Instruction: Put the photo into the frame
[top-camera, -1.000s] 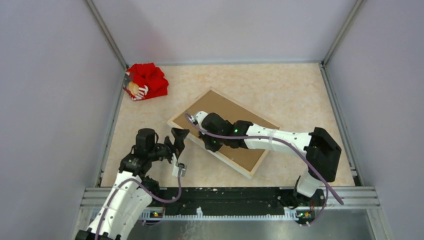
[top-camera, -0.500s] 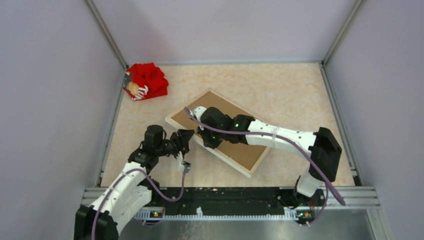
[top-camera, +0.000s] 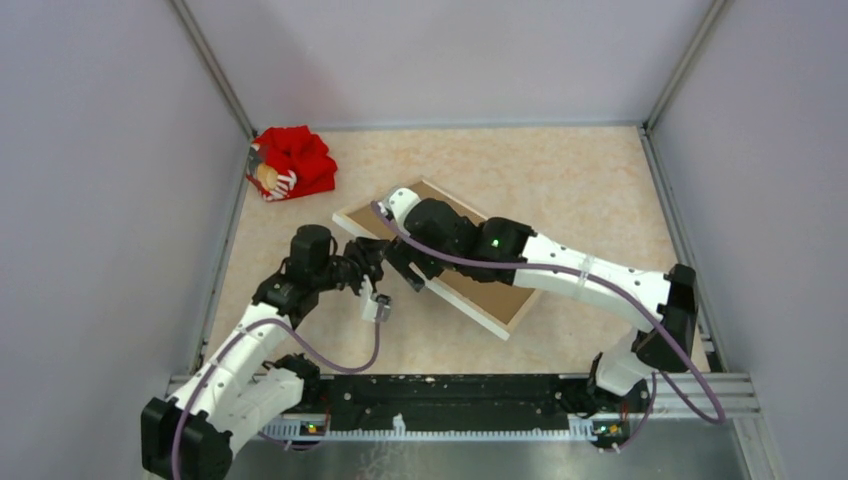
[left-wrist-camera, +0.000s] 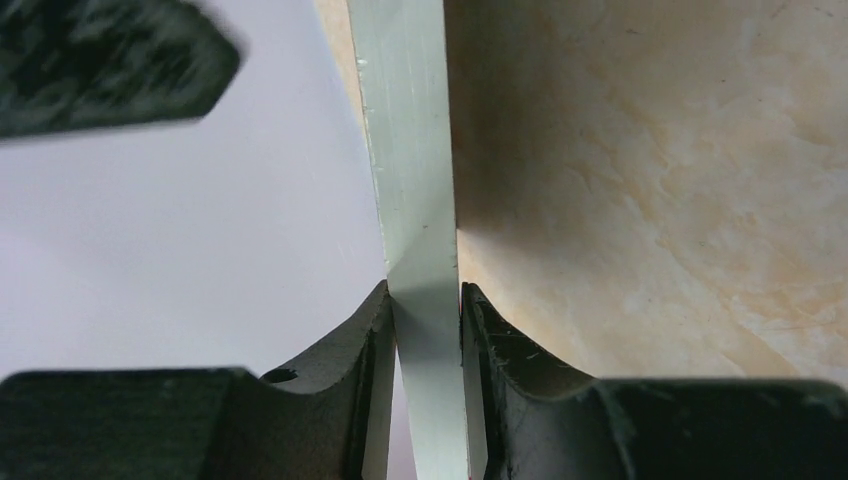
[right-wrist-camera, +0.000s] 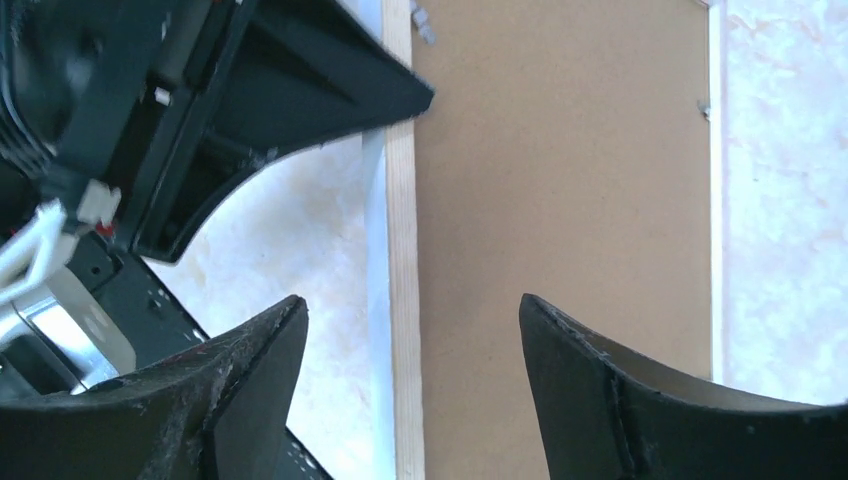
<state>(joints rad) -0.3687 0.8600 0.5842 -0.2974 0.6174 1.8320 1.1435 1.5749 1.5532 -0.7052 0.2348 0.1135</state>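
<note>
Frame (right-wrist-camera: 401, 260) sits back-up and at an angle in the middle of the counter (top-camera: 560, 190). The light wood rail and a thin white edge run down one side, and the brown backing board (right-wrist-camera: 560, 200) fills the opening. I can't see the photo in any view. My guess is it's under that board, but nothing here shows it.

My left fingers (top-camera: 375, 262) are pinched shut on the frame's near-left rail. In the left wrist view the pale strip runs straight up between both pads, with the marbled counter on one side. I'm probably holding it there so the frame can't skate around while the other arm works. That edge is lifted off the counter, not lying flat.

My right fingers (top-camera: 408, 268) are spread wide with nothing in them. They hover above the same side of the frame, straddling the wood rail and the edge of the board. From there they look ready to press the board down or grab something next.

Way off in the far left corner there's a red plush-looking bundle (top-camera: 292, 160), well apart from everything.
</note>
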